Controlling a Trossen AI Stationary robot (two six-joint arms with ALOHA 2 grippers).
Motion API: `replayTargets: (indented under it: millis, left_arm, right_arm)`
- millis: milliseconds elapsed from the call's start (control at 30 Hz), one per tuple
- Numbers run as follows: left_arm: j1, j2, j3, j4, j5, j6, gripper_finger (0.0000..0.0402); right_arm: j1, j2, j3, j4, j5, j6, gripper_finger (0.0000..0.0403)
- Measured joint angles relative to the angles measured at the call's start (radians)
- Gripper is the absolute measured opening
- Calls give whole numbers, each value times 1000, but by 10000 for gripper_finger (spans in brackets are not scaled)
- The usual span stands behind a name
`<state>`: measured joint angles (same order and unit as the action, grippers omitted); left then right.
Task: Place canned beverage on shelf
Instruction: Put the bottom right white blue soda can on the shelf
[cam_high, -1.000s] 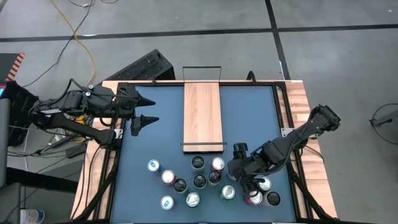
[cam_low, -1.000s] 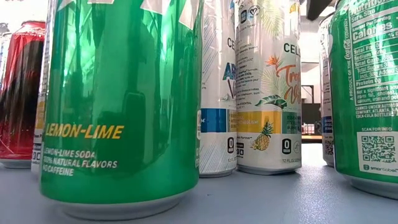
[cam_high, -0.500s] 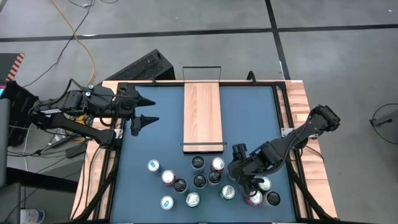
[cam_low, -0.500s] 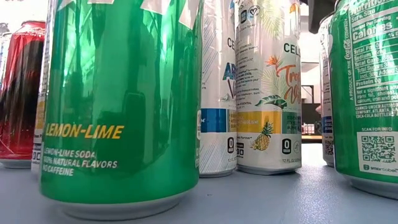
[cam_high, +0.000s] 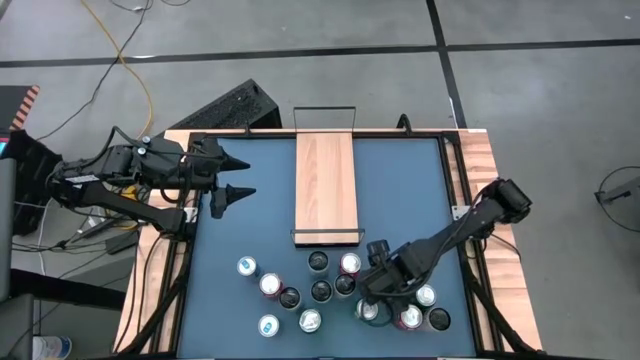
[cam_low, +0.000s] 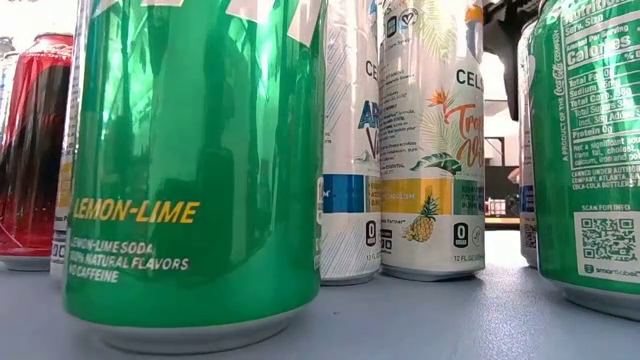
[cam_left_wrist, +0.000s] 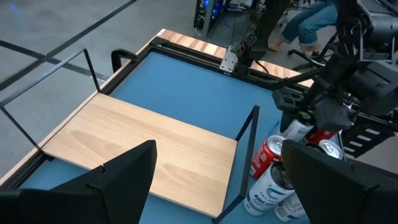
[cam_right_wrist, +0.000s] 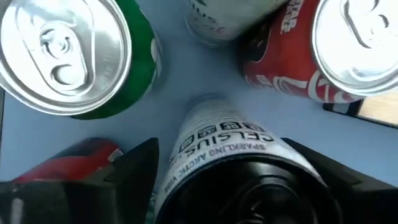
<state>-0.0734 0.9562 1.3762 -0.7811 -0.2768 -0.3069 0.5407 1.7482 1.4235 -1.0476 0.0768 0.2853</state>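
Note:
The shelf (cam_high: 325, 185), a pale wood plank with a black wire rail at each short end, lies on the blue table's far middle, also seen as the shelf (cam_left_wrist: 143, 143). Several cans stand in a cluster near the front edge. My right gripper (cam_high: 380, 297) points down into this cluster, open, its fingers on either side of a white Celsius can (cam_right_wrist: 230, 149), which the gripper hides in the high view. My left gripper (cam_high: 250, 176) hangs open above the table's left side, well clear of the cans, with nothing between its fingers (cam_left_wrist: 124, 180). My right gripper comes at the white can from above, pointing down, one finger (cam_right_wrist: 134, 171) on each side of the can's upper wall (cam_right_wrist: 186, 149). The can stands upright on the table. Whether the fingers touch it, I cannot tell.
Close around the white can stand a green can (cam_right_wrist: 81, 62), a red can (cam_right_wrist: 298, 62) and another pale can (cam_right_wrist: 224, 18). A large green lemon-lime can (cam_low: 195, 170) fills the low view. Pale wooden strips (cam_high: 478, 160) edge the table. Bare blue surface (cam_high: 400, 190) lies right of the shelf.
My right gripper has gone down into the can cluster and a little toward the table's left, its arm folding lower over the table. A dark part of it now shows at the top right of the low view. The cans have stayed in place.

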Motion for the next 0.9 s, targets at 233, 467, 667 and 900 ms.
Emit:
replayTargets:
  millis: [233,467,667,900]
  left_arm:
    - [0,0,0,0,0,0,332]
    - [0,0,0,-16,0,1,332]
    - [0,0,0,-17,0,1,332]
    - [0,0,0,-17,0,1,332]
  right_arm:
    - [-12,-25,0,-24,-11,5,276]
    - [-35,-35,0,-14,-61,5,276]
    - [-47,-35,3,-15,-108,35,276]
    - [-51,-35,4,-15,-101,76,240]
